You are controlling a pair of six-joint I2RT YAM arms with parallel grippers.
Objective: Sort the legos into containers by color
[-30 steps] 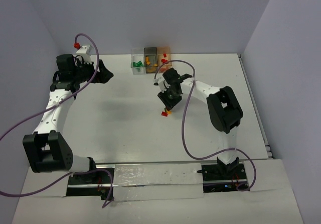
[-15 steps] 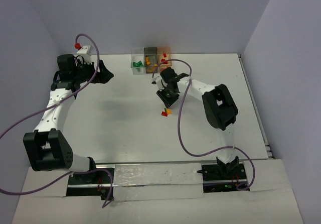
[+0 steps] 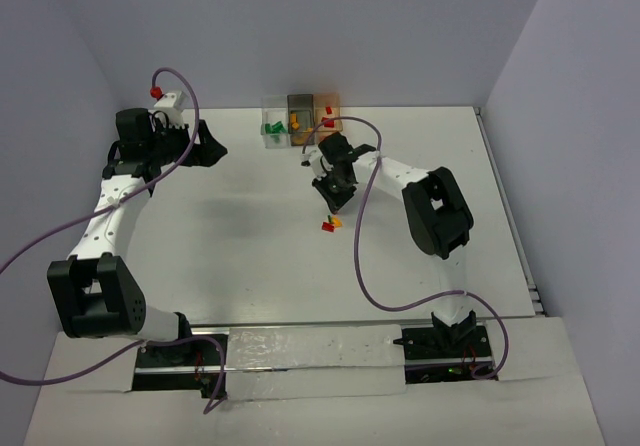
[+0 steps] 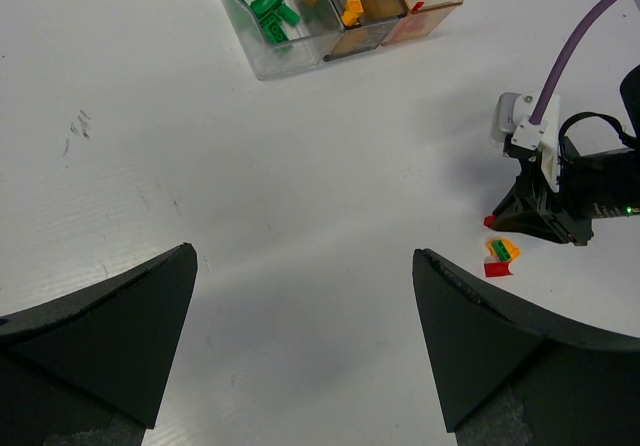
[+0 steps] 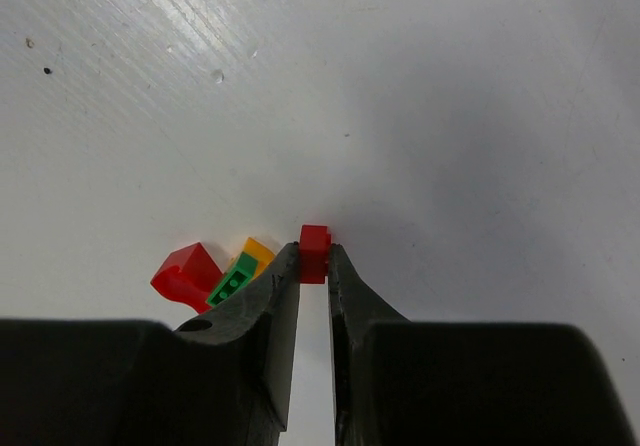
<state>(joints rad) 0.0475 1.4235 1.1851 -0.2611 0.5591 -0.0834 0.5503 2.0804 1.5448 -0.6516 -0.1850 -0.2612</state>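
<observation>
Right wrist view: right tool [image 5: 313,262] clamped on red brick [image 5: 315,241] at frame centre, presumably for orange-tinted container [image 4: 436,10]; left tool [image 4: 305,256] apart, idle.

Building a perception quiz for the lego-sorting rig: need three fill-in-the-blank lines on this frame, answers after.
The fingers of the right gripper pinch a small ___ plastic brick. The green plastic bricks lie in the ___ rectangular plastic box, not the smoky-grey box or the orange-tinted box. The fingers of the left gripper stand ___, holding nothing.
Missing: red; clear; open.
</observation>
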